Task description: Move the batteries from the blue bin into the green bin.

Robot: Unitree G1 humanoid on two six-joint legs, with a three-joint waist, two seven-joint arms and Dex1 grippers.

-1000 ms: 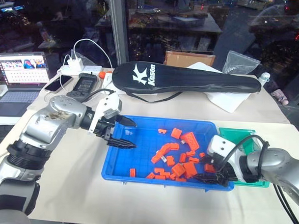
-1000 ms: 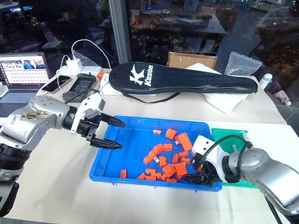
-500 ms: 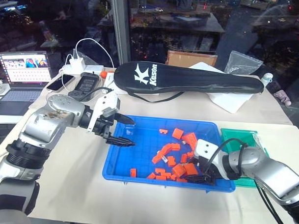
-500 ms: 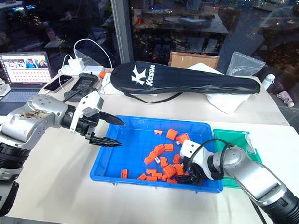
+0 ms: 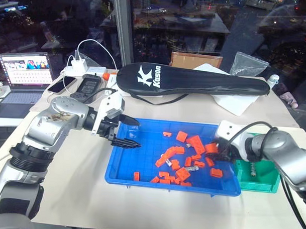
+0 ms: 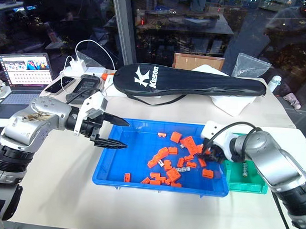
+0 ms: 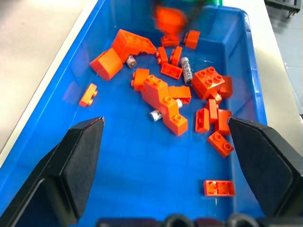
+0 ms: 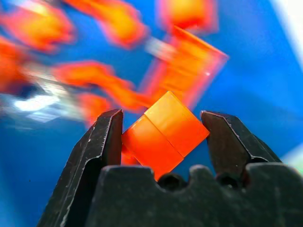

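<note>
The blue bin [image 5: 121,179] holds many orange blocks and a few slim silvery batteries [image 7: 187,70], among them one [image 5: 191,168] near the middle of the pile. To the right of the blue bin stands the green bin [image 5: 263,186], with one battery [image 5: 252,171] lying in it. My right gripper [image 5: 214,149] hovers over the blue bin's right end, shut on an orange block [image 8: 165,130]. My left gripper [image 5: 137,134] is open over the bin's left part, nothing between its fingers [image 7: 75,161].
A black racket cover [image 5: 192,79] lies behind the bins, with a cardboard box [image 5: 195,59] and a plastic bag [image 5: 248,63] further back. A laptop [image 5: 26,75], phones and a charger with cables [image 5: 79,66] sit at the back left. Bare white table lies in front.
My right gripper moved from the front of the pile back and to the right, now carrying an orange block. Some blocks shifted. The left arm stayed put.
</note>
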